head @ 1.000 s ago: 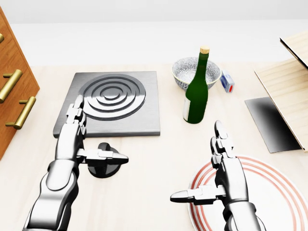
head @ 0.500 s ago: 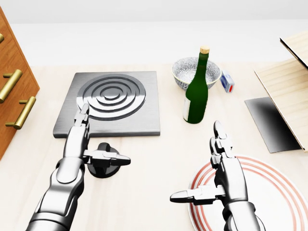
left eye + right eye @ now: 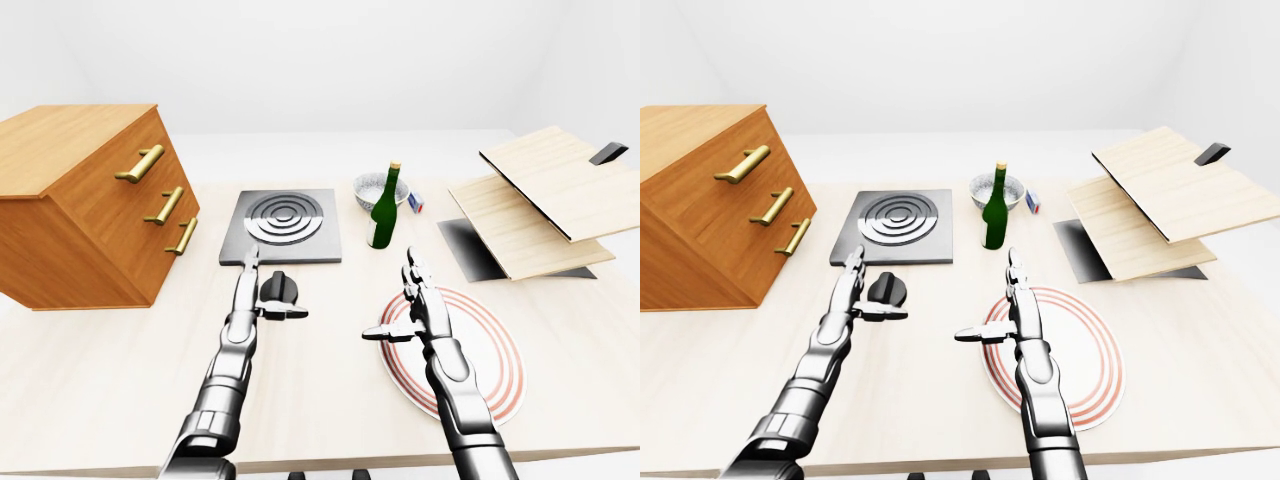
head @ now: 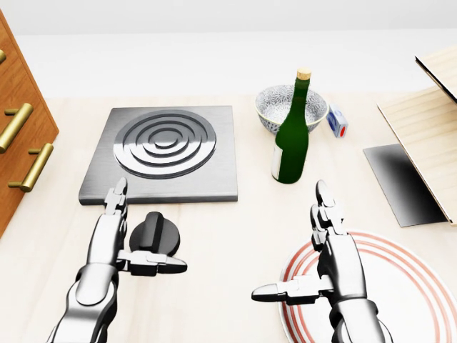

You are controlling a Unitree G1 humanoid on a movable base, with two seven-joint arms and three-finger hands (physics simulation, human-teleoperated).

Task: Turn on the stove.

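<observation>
Head view: left hand [image 4: 114, 246] spread open, empty, at eight o'clock of the stove knob [image 4: 154, 233]; its thumb crosses beneath, so closing now risks missing the knob.

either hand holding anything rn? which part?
Nothing held. Left hand is open beside the stove knob, its thumb just below the knob without closing on it. Right hand is open over the plate.

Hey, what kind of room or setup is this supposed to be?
Most likely a simulated kitchen worktop: a light wooden table carries a single-burner stove with its black knob, a green bottle, a patterned bowl and a red-ringed plate, beside a wooden drawer cabinet.
</observation>
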